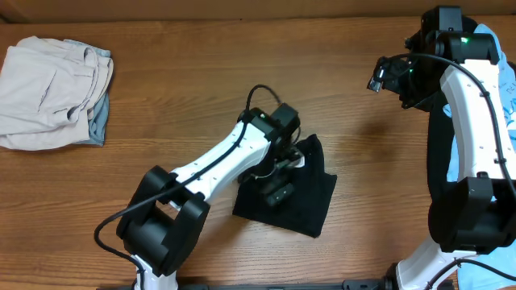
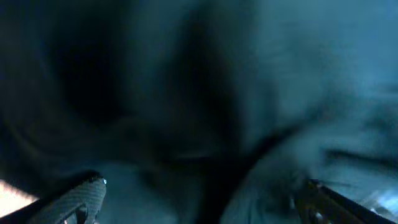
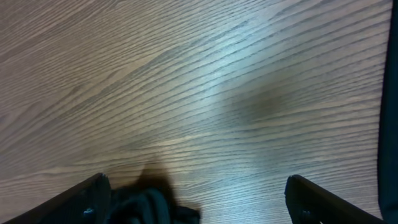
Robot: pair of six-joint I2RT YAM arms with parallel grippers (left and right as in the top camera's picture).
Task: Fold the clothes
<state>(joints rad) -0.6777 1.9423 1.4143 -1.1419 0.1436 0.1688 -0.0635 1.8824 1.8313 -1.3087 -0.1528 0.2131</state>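
Note:
The black T-shirt (image 1: 305, 197) lies folded into a small, roughly square bundle on the wooden table, a little right of centre. My left gripper (image 1: 280, 184) is just above its left part. In the left wrist view dark fabric (image 2: 186, 93) fills the frame, and the left gripper (image 2: 202, 205) has its fingers wide apart with nothing pinched. My right gripper (image 1: 377, 76) hovers at the upper right, away from the shirt. In its wrist view the right gripper (image 3: 202, 202) is open and empty over bare wood. A dark shape (image 3: 146, 205) at the bottom edge may be the shirt's corner.
A stack of folded beige and grey-blue garments (image 1: 52, 93) lies at the far left. A light-blue garment (image 1: 506, 84) and a dark cloth (image 1: 439, 153) lie at the right edge, beneath the right arm. The table's front edge runs along the bottom.

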